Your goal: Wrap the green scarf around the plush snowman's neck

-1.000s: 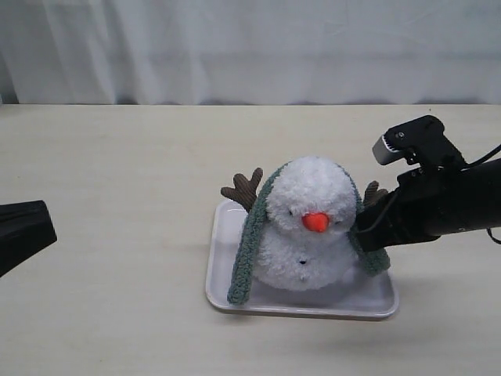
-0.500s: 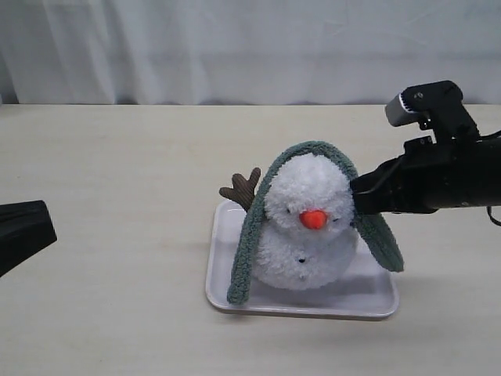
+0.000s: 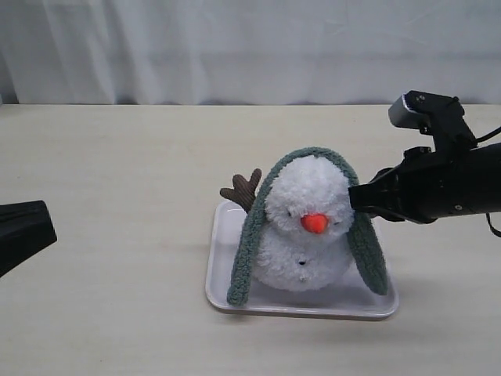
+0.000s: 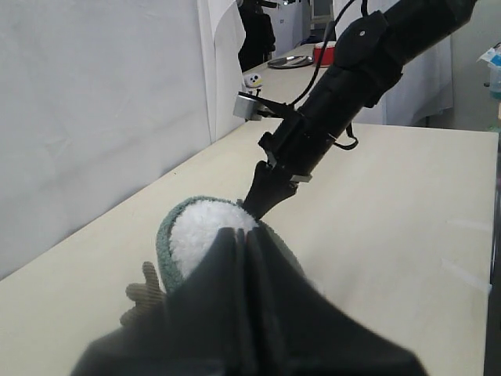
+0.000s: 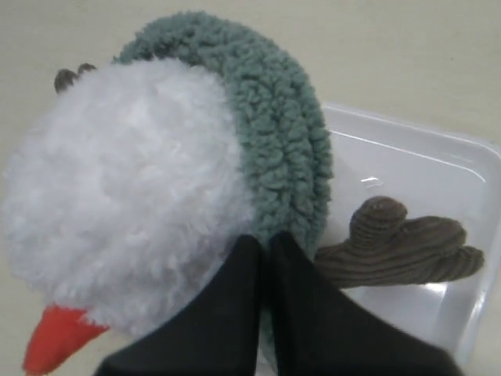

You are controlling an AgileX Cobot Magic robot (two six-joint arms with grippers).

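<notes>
Left end effector (image 4: pixel 244 235) parked well left of the tray (image 3: pixel 223 276), off the desk (image 3: pixel 117 157), jaws together, holding nothing

Plush snowman (image 3: pixel 309 227) sits upright on the tray mid-desk, nose toward the near side. One brown arm (image 3: pixel 243 188) sticks out on its left

Green scarf (image 3: pixel 249 243) is arched over the crown of the head, not at the snowman's neck (image 3: pixel 282 233). Left tail hangs down to the tray, right tail hangs down beside the body

Right end effector (image 3: pixel 354 196) has its jaws together, tips against the scarf at the right side of the head. Scarf fabric is pinched between them, so I read it as gripping, not pushing

My take on doing this step well:
- work the band down the far side of the head until it seats in the neck crease
- plush is soft and round, so the band will likely ride back up; push low and slow
- then pinch one tail near its end and carry it across the front under the nose
- steady the body with the left arm, since the snowman and tray may slide

Writing: no brand, label or text readable in any view
</notes>
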